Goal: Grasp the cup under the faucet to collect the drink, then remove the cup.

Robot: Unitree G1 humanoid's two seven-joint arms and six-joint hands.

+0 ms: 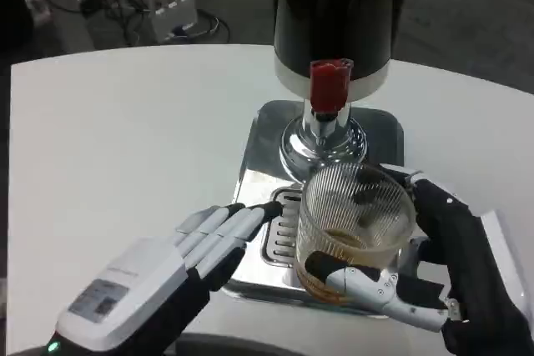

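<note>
A ribbed clear glass cup [355, 227] holds a little amber drink at its bottom. It is held above the drip tray [279, 243] just in front of the faucet with its red tap handle [329, 85]. My right hand [438, 268] grips the cup, thumb across its near side and fingers behind it. My left hand [179, 260] hovers open with fingers stretched out, tips above the tray's left edge beside the cup, holding nothing.
The drink dispenser [338, 22], dark with a chrome column and silver base [325, 143], stands at the table's far middle. White table [125, 139] spreads to the left. Cables and a white device [171, 2] lie on the floor beyond.
</note>
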